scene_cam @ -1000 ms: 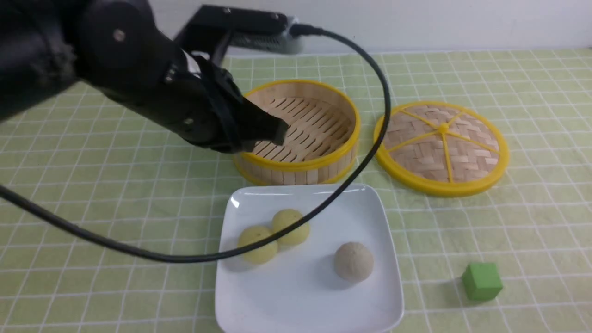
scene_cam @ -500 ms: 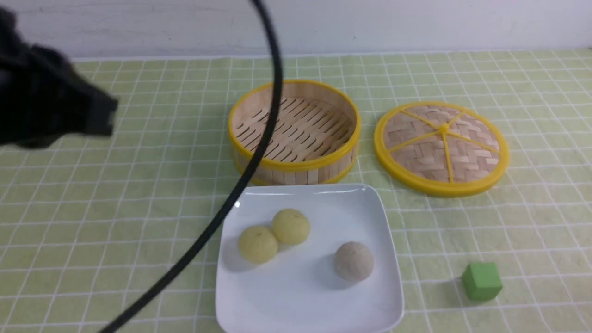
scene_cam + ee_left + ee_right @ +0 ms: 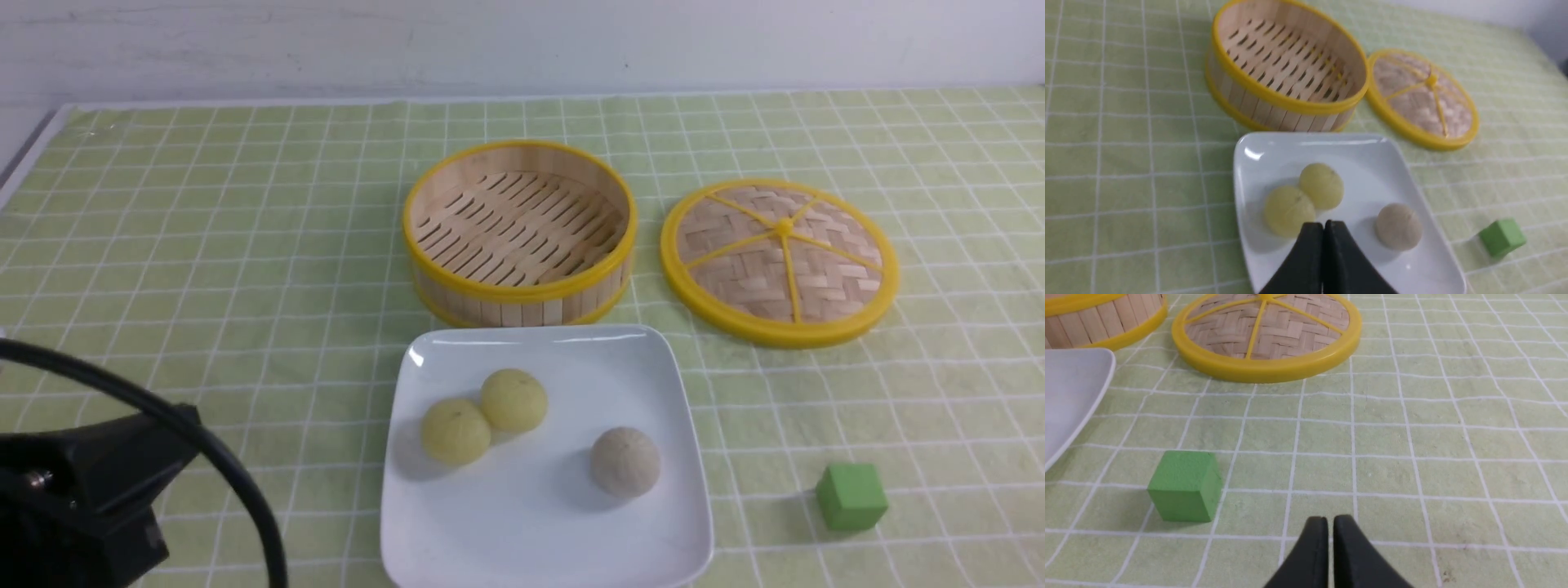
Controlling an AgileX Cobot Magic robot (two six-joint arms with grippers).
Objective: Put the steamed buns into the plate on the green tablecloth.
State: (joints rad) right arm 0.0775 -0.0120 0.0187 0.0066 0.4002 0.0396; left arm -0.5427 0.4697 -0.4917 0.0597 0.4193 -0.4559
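Three steamed buns lie in the white square plate (image 3: pixel 678 384) on the green tablecloth (image 3: pixel 204 245): two pale yellow ones (image 3: pixel 455 431) (image 3: pixel 513 399) touching each other, and a greyish one (image 3: pixel 624 461) apart to the right. The left wrist view shows my left gripper (image 3: pixel 1323 223) shut and empty, hanging back from the plate (image 3: pixel 1372 155) on its near side. My left arm (image 3: pixel 82 506) is raised at the front left. In the right wrist view my right gripper (image 3: pixel 1330 519) is shut over bare cloth, holding nothing.
An empty bamboo steamer basket (image 3: pixel 518 233) stands just behind the plate, with its woven lid (image 3: pixel 780 261) flat to the right. A green cube (image 3: pixel 851 496) sits right of the plate, close to my right gripper. A black cable (image 3: pixel 237 482) loops by the left arm.
My left arm swung away from above the basket, leftward and then to the front-left corner, taking its cable with it. The buns and plate stayed put.
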